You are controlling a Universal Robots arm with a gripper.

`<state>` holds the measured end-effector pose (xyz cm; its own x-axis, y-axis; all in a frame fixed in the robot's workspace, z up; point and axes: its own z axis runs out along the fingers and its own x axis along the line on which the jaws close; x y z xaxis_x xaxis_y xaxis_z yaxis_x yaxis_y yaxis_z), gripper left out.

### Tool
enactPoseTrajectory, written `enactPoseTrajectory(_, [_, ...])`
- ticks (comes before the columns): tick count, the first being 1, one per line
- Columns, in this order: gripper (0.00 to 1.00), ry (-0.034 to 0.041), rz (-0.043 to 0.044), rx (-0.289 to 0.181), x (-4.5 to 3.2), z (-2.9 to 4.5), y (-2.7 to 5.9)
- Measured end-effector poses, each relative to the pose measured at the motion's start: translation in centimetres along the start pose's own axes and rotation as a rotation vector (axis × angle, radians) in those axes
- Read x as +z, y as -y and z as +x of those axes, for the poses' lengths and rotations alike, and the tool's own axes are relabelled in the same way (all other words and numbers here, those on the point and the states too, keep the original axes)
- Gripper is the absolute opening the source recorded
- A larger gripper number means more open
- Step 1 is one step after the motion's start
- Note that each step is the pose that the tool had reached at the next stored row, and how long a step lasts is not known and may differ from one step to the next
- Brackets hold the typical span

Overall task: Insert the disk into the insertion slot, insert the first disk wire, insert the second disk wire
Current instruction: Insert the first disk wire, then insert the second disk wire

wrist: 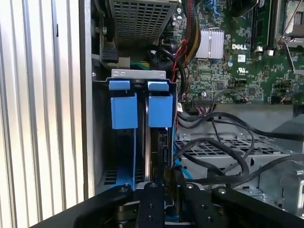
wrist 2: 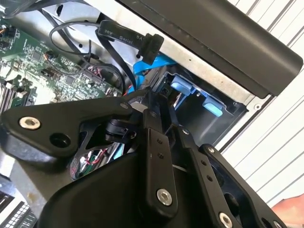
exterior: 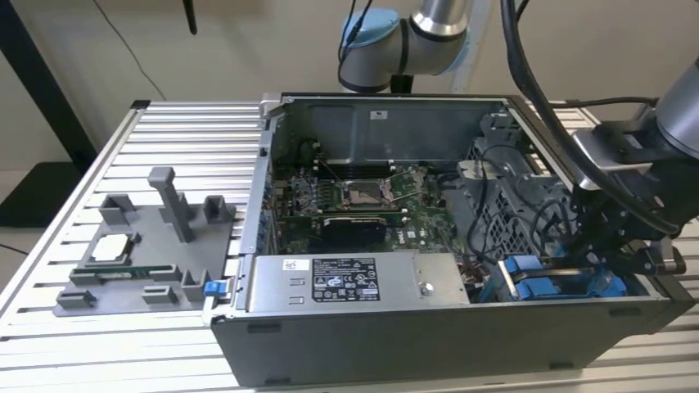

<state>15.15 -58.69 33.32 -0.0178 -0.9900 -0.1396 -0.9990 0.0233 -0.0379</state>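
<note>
The insertion slot (wrist: 137, 73), a grey metal bay with blue tabs (wrist: 123, 108), sits in the case corner at the exterior view's right (exterior: 535, 286). My gripper (wrist: 164, 156) reaches down into it beside one blue tab, fingers drawn together; I cannot make out anything held between them. A thin silver and dark upright edge (wrist: 150, 142) at the fingers may be the disk standing in the slot. In the second wrist view my gripper (wrist 2: 154, 107) is just short of the blue tabs (wrist 2: 183, 88). A black wire connector (wrist 2: 152, 47) hangs free above it, with a blue wire (wrist 2: 142, 66) alongside.
A grey power-supply box with a white sticker (exterior: 349, 282) lies along the case front. The motherboard with its CPU socket (exterior: 361, 192) fills the case floor. Black cable loops (wrist: 213, 142) crowd the bay's side. A grey fixture tray (exterior: 142, 246) stands on the ribbed table.
</note>
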Motion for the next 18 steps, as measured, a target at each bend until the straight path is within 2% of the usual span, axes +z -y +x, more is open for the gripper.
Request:
enactPoseTrajectory(5, [1.0, 0.0011, 0.0002, 0.002, -0.01, -0.01, 0.0])
enactPoseTrajectory(14, [1.0, 0.0048, 0.0003, 0.004, -3.19, -0.45, 0.12])
enactPoseTrajectory(18, [1.0, 0.0066, 0.0004, 0.004, -3.93, -0.56, 0.15])
